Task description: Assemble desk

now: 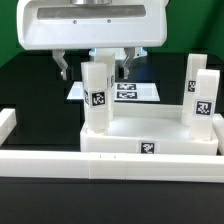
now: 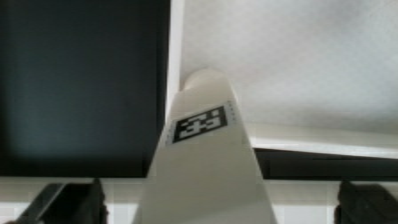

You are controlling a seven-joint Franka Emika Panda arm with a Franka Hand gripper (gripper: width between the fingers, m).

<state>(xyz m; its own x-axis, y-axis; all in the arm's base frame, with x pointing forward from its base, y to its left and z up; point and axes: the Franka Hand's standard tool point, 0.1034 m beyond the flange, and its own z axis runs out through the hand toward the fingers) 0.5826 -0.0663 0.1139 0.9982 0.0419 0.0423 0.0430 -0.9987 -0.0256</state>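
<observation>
The pincer point(image 1: 92, 72) stands released, its fingers point(image 2: 68, 202) spread either side of an upright white tagged leg point(image 1: 96, 96) standing on the tabletop point(image 1: 150, 140) below it.

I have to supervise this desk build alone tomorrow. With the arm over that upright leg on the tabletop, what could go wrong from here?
1. The gripper has its jaws spread either side of the near leg; closing off-centre could tilt it.
2. It is unclear whether that leg is seated in the tabletop; it might come loose when released.
3. Two more legs stand close by at the exterior view's right; a wide swing could knock them.
</observation>
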